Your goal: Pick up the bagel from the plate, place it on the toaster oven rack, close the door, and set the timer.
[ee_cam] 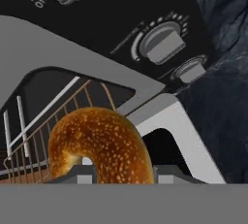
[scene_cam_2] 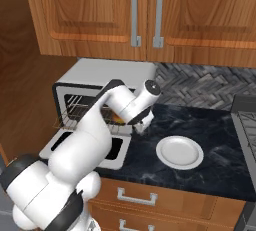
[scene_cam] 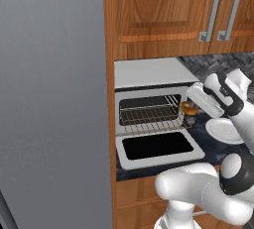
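1. Golden-brown bagel (ee_cam: pixel 99 145), seeded, sits clamped between the gripper (ee_cam: pixel 121 175) fingertips, held in the air at the right front corner of the toaster oven (scene_cam: pixel 149 77).
2. Behind it, the wire rack (scene_cam: pixel 149 116) juts from the open cavity.
3. Below, the door (scene_cam: pixel 158 147) lies dropped flat.
4. Two knobs (ee_cam: pixel 162 46) show on the dark panel.
5. Farther right, the white plate (scene_cam_2: pixel 179 152) rests bare on the dark marbled counter (scene_cam_2: pixel 220 125).

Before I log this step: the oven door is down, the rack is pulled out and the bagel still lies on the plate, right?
Not quite. The bagel is off the plate, held in the jaws by the rack; the hand view shows it. The door is down.
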